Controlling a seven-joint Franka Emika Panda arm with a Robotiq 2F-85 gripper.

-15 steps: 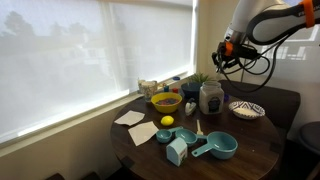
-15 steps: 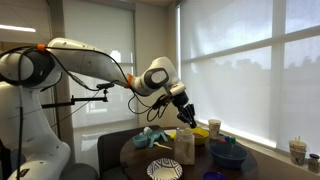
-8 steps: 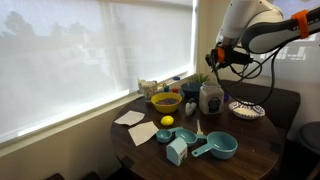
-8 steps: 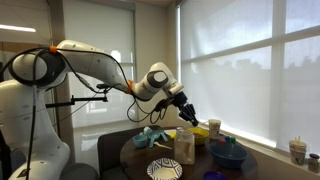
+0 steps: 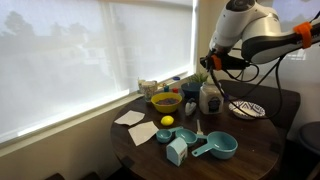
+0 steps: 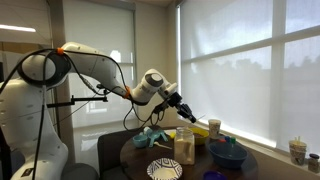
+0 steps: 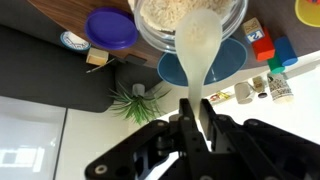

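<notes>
My arm stretches over the table [image 5: 146, 154], wrist tipped down. My end effector [image 7: 197, 108] is clenched on a white spoon [image 7: 199, 45] just above the open jar [image 7: 148, 38]. The exterior views show the spoon too small to make out, and the wrist view crops the jar.
</notes>
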